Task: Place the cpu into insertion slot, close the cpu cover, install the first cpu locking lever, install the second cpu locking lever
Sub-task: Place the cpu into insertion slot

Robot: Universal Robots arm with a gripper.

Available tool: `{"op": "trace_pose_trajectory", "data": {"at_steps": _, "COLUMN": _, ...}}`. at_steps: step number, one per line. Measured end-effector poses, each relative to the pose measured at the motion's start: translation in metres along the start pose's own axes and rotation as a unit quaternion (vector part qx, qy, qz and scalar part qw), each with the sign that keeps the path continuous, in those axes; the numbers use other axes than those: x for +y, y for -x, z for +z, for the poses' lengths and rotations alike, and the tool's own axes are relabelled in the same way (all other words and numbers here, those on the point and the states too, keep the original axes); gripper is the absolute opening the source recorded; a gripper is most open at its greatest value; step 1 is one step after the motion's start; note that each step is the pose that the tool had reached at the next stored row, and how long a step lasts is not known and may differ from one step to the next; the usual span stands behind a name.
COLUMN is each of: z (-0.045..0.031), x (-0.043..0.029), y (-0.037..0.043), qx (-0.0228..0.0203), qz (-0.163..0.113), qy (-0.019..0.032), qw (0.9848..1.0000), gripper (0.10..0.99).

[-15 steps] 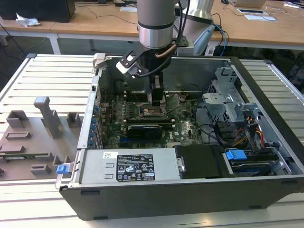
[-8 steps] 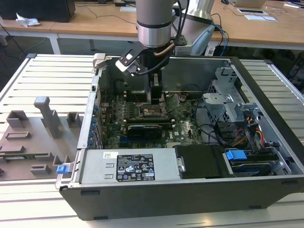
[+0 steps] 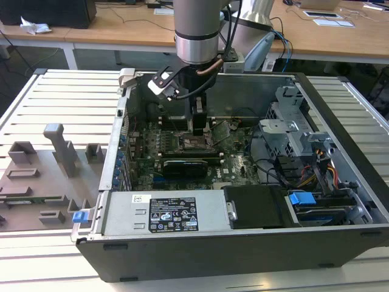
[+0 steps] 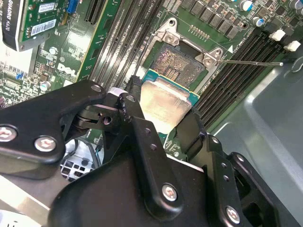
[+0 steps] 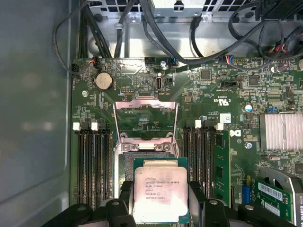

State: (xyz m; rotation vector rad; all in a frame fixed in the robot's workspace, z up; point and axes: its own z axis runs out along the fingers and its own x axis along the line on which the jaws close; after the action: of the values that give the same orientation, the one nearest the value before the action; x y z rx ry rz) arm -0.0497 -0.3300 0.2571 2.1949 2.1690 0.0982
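Cpu [image 5: 160, 191], flat, metal top up, pinched by gripper [image 5: 161, 210] partly over insertion slot [image 4: 182, 66]; cpu cover [image 5: 146, 120] raised open.

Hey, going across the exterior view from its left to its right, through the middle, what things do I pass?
Grey fixture blocks → computer case's left wall → gripper holding the cpu → grey drive cage → case's right wall.

The cpu [image 5: 160, 194] has a silvery-grey top with dark print and a green edge. The motherboard [image 5: 137, 71] is green, the cpu cover [image 5: 147, 104] silvery, the fingers [image 4: 189, 130] black, the ribbed bench [image 3: 61, 97] pale grey.
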Motion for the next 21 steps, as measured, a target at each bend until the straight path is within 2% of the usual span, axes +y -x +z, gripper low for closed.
{"op": "trace_pose_trajectory", "data": {"at_steps": 16, "z": 0.0146, "x": -0.0012, "y": 0.0001, "qx": 0.0, "qz": 0.0, "qy": 0.0, "qw": 1.0, "gripper": 0.541}}
{"op": "trace_pose_trajectory", "data": {"at_steps": 21, "z": 0.0218, "x": -0.0018, "y": 0.0001, "qx": 0.0, "qz": 0.0, "qy": 0.0, "qw": 1.0, "gripper": 0.541}}
